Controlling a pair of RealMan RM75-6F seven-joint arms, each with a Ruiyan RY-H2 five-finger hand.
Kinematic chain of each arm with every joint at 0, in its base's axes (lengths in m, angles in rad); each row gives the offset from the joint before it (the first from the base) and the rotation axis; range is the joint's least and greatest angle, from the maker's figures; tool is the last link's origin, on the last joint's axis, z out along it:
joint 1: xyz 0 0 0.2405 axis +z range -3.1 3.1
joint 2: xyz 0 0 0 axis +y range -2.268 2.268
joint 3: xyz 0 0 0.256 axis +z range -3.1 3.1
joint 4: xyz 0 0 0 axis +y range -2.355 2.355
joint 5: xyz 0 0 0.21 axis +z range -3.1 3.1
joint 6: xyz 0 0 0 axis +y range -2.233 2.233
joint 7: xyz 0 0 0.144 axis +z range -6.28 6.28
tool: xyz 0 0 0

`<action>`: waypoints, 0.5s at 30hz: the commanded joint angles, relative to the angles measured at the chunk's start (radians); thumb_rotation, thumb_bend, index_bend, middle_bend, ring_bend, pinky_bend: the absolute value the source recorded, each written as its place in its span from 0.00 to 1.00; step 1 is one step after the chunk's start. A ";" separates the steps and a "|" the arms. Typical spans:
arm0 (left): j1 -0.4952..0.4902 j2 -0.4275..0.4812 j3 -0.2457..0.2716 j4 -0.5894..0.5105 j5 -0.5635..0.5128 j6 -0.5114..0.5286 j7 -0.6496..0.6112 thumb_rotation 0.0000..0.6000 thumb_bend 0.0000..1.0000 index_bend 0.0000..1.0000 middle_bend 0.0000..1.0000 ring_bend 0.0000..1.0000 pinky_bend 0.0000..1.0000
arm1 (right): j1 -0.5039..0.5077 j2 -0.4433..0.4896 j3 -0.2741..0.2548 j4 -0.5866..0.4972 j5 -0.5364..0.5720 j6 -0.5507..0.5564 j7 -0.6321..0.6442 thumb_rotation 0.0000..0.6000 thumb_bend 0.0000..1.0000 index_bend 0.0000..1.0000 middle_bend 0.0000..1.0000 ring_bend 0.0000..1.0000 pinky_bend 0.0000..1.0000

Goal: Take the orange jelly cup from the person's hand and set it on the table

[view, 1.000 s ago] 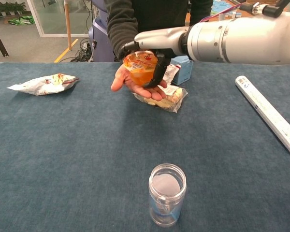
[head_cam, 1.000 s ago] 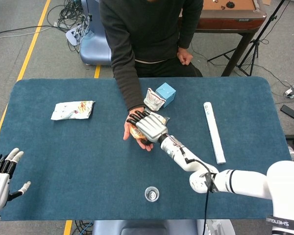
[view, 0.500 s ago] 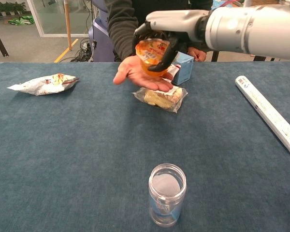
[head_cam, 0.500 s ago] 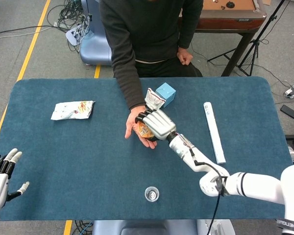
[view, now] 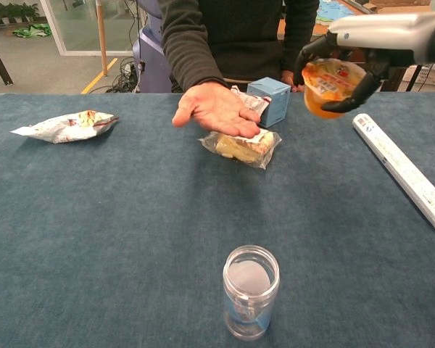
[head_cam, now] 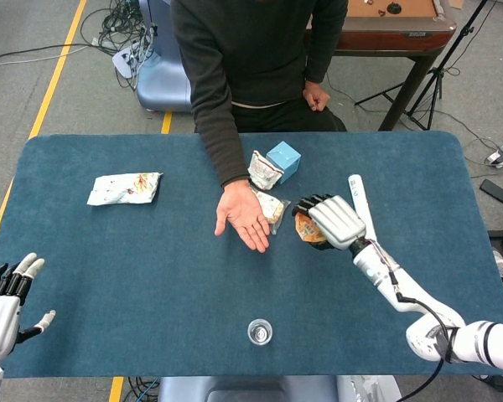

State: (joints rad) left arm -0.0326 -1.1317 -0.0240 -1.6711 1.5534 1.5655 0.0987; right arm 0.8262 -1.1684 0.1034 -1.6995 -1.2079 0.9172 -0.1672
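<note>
right hand [head_cam: 335,219]: silver-white back, black fingers | right arm [head_cam: 402,293]: glossy white segments, thin black cable along it | left hand [head_cam: 4,297]: white, black fingers with pale tips

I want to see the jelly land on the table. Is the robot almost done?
Halfway. Done: the person's palm is empty. In hand: the right hand holds the jelly cup in the air, between the blue box and the white roll. Left: lowering it onto the table and letting go.

Blue table [head_cam: 109,251], jar [head_cam: 260,332], packets [head_cam: 124,188]
</note>
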 commanded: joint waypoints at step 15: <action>0.008 0.009 0.002 -0.008 -0.002 0.008 0.003 1.00 0.21 0.11 0.07 0.09 0.03 | -0.051 -0.207 -0.080 0.298 -0.053 -0.114 0.094 1.00 0.43 0.35 0.22 0.20 0.41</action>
State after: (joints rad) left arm -0.0245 -1.1228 -0.0219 -1.6790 1.5509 1.5732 0.1020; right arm 0.7786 -1.3530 0.0302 -1.4262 -1.2603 0.8231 -0.0840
